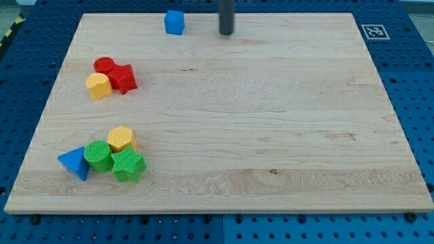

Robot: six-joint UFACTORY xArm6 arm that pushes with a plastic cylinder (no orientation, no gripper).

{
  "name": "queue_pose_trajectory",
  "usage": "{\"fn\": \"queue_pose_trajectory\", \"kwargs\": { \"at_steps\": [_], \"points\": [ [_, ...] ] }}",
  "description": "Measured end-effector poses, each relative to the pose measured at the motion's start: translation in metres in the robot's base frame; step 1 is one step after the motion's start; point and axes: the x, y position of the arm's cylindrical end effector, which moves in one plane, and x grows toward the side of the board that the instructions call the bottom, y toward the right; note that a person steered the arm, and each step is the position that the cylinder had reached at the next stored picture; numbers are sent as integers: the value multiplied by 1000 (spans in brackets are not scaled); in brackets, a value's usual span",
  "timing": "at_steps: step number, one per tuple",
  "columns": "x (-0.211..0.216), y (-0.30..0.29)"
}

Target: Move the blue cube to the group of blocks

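The blue cube [174,22] sits alone near the view's top edge of the wooden board, left of centre. My tip [226,32] is on the board to the cube's right, a short gap away and not touching it. One group at the view's left holds a red cylinder [104,66], a red star-shaped block [123,78] and a yellow block [99,86]. A second group at the lower left holds a yellow hexagonal block [121,138], a green cylinder [99,156], a green star-shaped block [128,165] and a blue triangular block [74,163].
The wooden board [271,122] lies on a blue perforated table [417,81]. A black-and-white marker tag [373,31] sits at the board's top right corner.
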Motion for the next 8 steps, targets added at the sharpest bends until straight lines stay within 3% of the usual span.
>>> {"fn": "queue_pose_trajectory", "kwargs": {
  "at_steps": [1, 3, 6, 8],
  "points": [
    [-44, 7],
    [-56, -112],
    [-29, -144],
    [33, -143]
  ]
}}
